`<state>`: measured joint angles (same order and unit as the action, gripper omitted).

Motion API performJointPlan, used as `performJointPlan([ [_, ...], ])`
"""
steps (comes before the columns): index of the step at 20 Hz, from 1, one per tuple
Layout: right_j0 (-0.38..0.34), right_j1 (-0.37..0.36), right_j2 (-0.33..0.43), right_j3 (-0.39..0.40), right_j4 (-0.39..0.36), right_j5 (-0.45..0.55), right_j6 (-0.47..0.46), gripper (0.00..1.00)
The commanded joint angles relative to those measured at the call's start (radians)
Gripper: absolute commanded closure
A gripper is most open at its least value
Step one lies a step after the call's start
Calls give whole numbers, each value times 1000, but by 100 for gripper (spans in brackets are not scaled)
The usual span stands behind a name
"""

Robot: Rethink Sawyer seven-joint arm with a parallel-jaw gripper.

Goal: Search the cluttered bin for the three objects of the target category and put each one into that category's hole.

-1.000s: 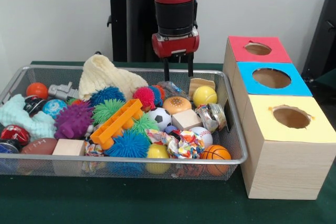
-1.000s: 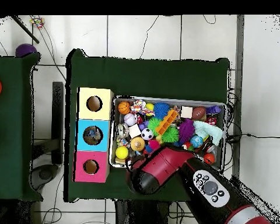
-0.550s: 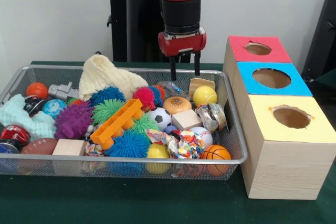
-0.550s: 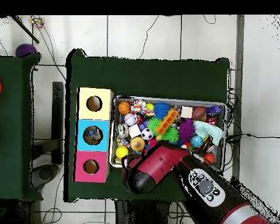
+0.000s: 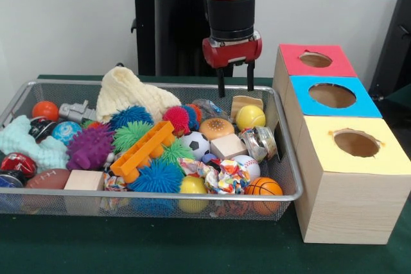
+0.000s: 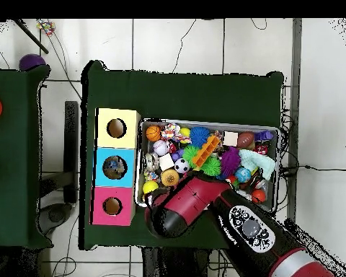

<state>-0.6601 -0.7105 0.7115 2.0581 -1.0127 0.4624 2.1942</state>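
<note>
Above, the tool hangs empty with its two fingers spread over the far right corner of the wire bin, just above the yellow ball beside the pink-topped box.

Gripper hangs above the wire bin's back rim, two fingers apart, nothing between them. Air below the tips is free down to a yellow ball and wooden piece. Bin floor packed throughout. Boxes stand just beside, holes facing up, unblocked.
</note>
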Motion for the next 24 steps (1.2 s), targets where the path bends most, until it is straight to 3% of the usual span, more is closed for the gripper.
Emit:
performJointPlan([
  [1, -44, 9, 103, -72, 41, 145, -389, 0],
  [8, -81, 7, 128, -123, 65, 194, -436, 0],
  [16, -141, 98, 153, -200, 71, 204, -543, 0],
  [17, -159, 94, 154, -180, 68, 193, -549, 0],
  [24, -161, 129, 154, -225, 74, 210, -601, 0],
])
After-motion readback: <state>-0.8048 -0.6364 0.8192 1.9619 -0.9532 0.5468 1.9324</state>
